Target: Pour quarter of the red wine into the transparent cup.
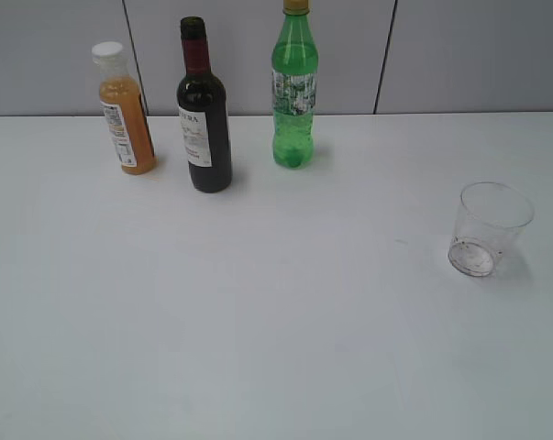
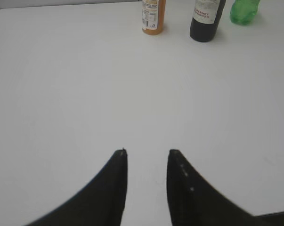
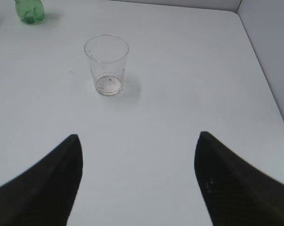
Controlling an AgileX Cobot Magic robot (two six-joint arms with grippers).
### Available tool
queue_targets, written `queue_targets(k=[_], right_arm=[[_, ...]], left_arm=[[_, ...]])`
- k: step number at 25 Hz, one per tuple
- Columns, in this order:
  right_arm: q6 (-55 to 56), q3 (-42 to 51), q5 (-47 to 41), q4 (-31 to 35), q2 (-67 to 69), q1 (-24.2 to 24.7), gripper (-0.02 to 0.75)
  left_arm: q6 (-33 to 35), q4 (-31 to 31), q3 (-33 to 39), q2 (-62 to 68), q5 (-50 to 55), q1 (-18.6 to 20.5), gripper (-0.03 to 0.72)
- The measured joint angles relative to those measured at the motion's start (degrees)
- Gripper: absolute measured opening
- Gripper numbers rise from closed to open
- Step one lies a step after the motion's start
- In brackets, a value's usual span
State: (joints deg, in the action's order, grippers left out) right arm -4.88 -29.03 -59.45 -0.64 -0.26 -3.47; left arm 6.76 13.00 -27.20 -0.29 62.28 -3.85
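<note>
The red wine bottle (image 1: 203, 124), dark glass with a maroon foil neck and white label, stands upright at the back of the white table; its lower part shows in the left wrist view (image 2: 206, 21). The transparent cup (image 1: 487, 229) stands upright and empty at the right, also in the right wrist view (image 3: 107, 64). My left gripper (image 2: 147, 153) is open and empty over bare table, well short of the bottles. My right gripper (image 3: 138, 137) is wide open and empty, with the cup ahead and a little to the left. Neither gripper shows in the exterior view.
An orange juice bottle (image 1: 126, 112) with a white cap stands left of the wine. A green soda bottle (image 1: 294, 87) stands to its right. A grey panel wall runs behind the table. The table's right edge (image 3: 259, 56) meets a wall.
</note>
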Motion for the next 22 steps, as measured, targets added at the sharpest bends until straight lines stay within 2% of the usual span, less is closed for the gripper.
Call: queue_targets(k=[16, 22], right_arm=[[0.0, -0.2, 0.8, 0.6, 0.0, 0.0, 0.594], [0.0, -0.7, 12.0, 1.6, 0.8, 0.0, 0.594]], left_arm=[[0.0, 0.0, 0.0, 0.0, 0.0, 0.0, 0.230], [0.0, 0.0, 0.0, 0.0, 0.0, 0.0, 0.230]])
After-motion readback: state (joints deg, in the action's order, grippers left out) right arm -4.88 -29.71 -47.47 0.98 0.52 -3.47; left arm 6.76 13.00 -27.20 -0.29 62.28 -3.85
